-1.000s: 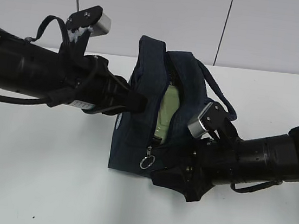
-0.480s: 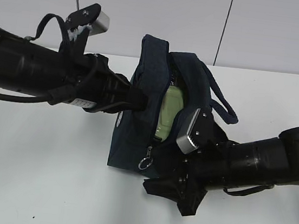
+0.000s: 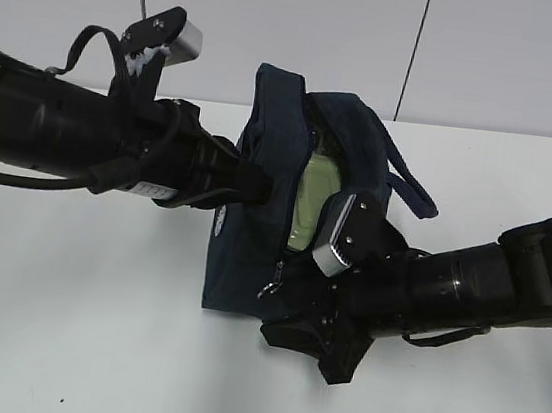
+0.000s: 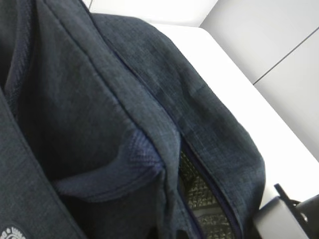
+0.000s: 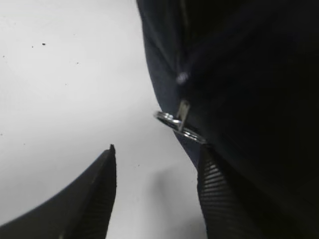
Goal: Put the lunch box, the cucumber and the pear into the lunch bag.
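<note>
The left pincer is pressed together on the left side fabric of the lunch bag, which stands near the far edge of the white tabletop, about midway along it. Through the bag's unzipped opening the pale green lid of the lunch box shows. The right pincer is spread, empty, just below the silver ring pull.

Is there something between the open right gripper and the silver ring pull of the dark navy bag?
Nothing visible. The right gripper is open just below the silver ring pull of the dark navy fabric bag; only bare white table lies between.
</note>
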Tool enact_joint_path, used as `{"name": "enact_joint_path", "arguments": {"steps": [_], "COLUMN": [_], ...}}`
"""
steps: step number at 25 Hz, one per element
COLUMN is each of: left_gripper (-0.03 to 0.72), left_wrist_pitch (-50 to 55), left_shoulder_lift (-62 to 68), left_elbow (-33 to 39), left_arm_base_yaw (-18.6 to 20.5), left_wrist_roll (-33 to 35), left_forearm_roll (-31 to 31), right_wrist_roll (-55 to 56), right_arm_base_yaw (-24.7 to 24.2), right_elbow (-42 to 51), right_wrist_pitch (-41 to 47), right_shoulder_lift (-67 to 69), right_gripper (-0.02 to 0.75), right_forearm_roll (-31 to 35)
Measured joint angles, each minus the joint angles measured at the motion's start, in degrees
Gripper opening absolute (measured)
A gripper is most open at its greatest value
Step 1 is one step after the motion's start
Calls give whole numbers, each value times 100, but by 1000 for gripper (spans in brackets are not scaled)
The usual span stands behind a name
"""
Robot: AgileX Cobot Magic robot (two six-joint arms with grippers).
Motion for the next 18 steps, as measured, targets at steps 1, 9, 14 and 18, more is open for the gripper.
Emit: {"name": "enact_joint_path", "arguments": {"steps": [1,9,14,18], "left_gripper": [-13,-13,-13,-13], "left_wrist_pitch": [-2,-2,-2,-2], "left_shoulder_lift": [0,0,0,0], "left_elbow": [0,0,0,0], "left_arm_base_yaw": [0,0,0,0], "left_wrist_roll": [0,0,0,0], "left_forearm_roll": [0,11,17,17], "right_wrist_roll": [0,34,86,96], "right_arm_base_yaw": [0,0,0,0], "right_elbow": [-24,-34,-34,-34], "right_wrist_pitch": [0,288,349,349], "right_shoulder_lift": [0,18,18,18], "right_gripper": [419,418,419,418], "right_forearm_roll": [0,0,-10,-10]}}
